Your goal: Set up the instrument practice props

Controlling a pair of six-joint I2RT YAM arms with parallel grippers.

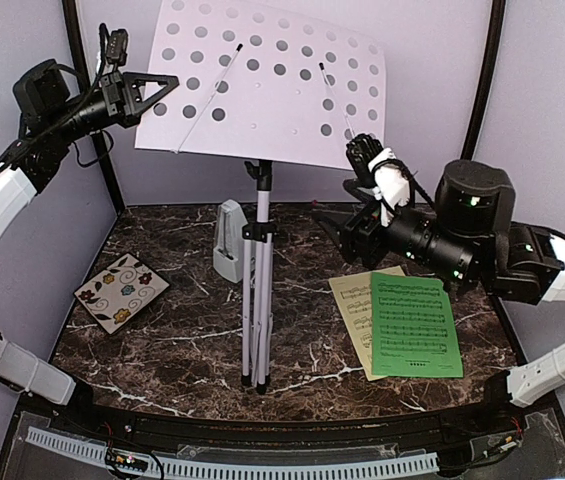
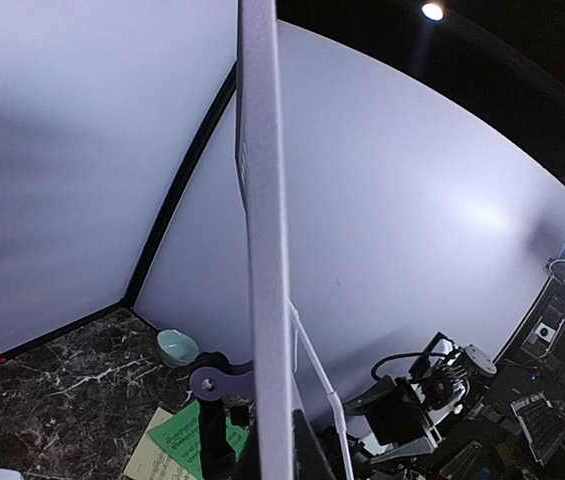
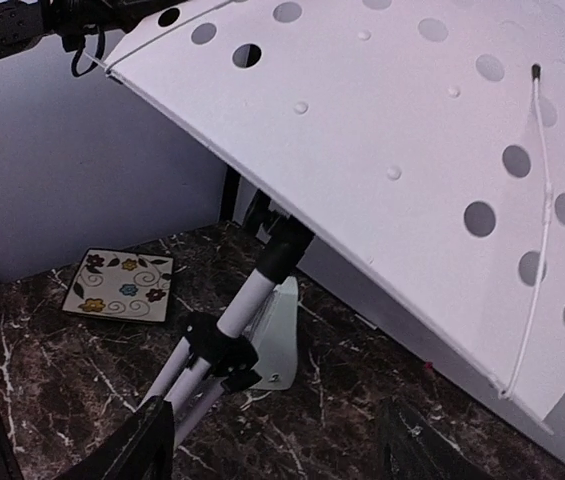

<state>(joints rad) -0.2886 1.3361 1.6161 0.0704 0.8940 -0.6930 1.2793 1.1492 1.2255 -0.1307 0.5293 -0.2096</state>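
Stand (image 1: 259,270) is standing mid-table (image 1: 162,350), its desk (image 1: 282,90) facing the near edge. Left gripper (image 1: 157,90) is sitting at the desk's left edge, which is running down the middle of its wrist view; it is clamping that edge. Right gripper (image 1: 354,232) is hanging spread and empty, right of the stand. Green sheet (image 1: 414,325) is lying on yellow sheet (image 1: 350,305) by the right edge, just nearward of that gripper, long axes running far-to-near, so the right arm is nearer. Metronome (image 1: 229,240) is resting just left of the stand.
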